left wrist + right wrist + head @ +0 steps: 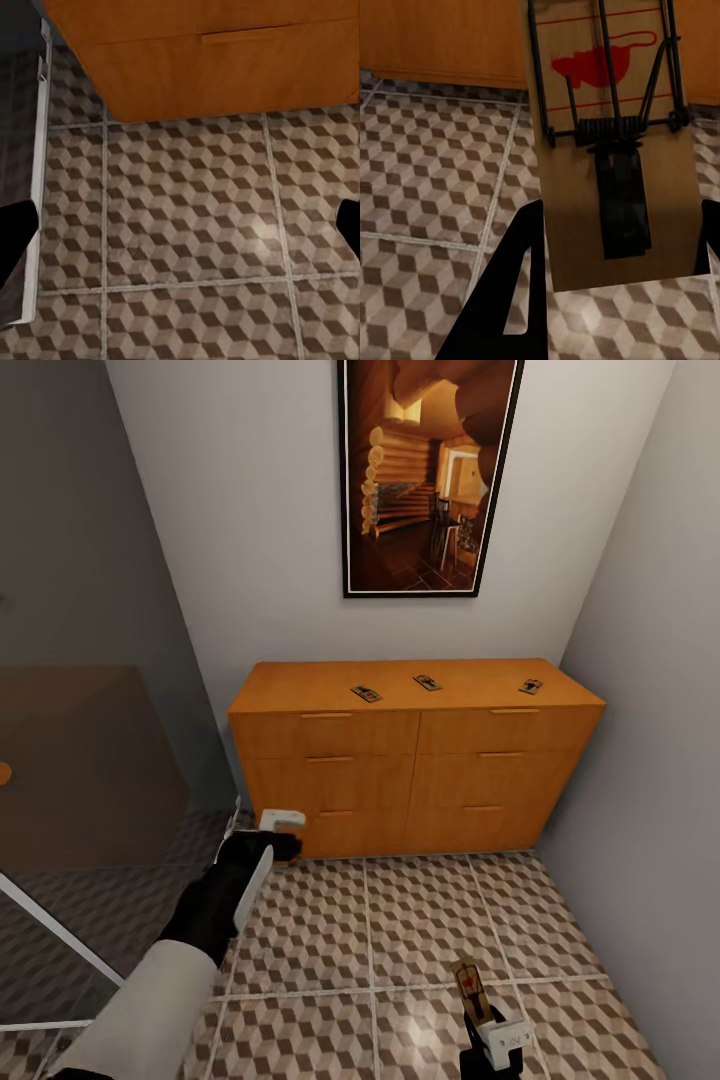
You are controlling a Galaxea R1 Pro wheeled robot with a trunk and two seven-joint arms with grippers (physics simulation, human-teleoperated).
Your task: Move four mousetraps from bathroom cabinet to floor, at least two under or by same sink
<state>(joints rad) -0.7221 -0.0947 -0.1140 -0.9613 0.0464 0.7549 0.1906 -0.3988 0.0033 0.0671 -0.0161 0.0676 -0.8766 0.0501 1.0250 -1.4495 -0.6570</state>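
- Right wrist view: the right hand (pixel 611 247) holds a mousetrap (pixel 607 142) by its plain end, dark fingers closed against the two long edges of the board; the wire spring, bar and red mark lie beyond the fingers, toward the cabinet (pixel 435 37).
- The trap looks like a thin, stiff wooden slat and probably weighs very little. I judge the bare wood edges the safe place to pinch; the wire parts could snag or snap, and a flat board gripped so near one end may pivot if bumped.
- Head view: the same held trap (pixel 470 985) points toward the cabinet (pixel 415 760), above the bathroom floor (pixel 400 920) and well in front of the lowest drawers; whether it touches the tiles I cannot tell.
- Three more mousetraps lie on the cabinet top, spaced apart along it: one toward the left (pixel 366 693), one near the middle (pixel 427 682), one toward the right end (pixel 530 686).
- The left hand (pixel 280 830) hangs close to the cabinet's lower left corner, well below those traps. In the left wrist view its dark fingertips (pixel 16 229) stand wide apart with nothing between them, bare floor (pixel 187 225) beneath.
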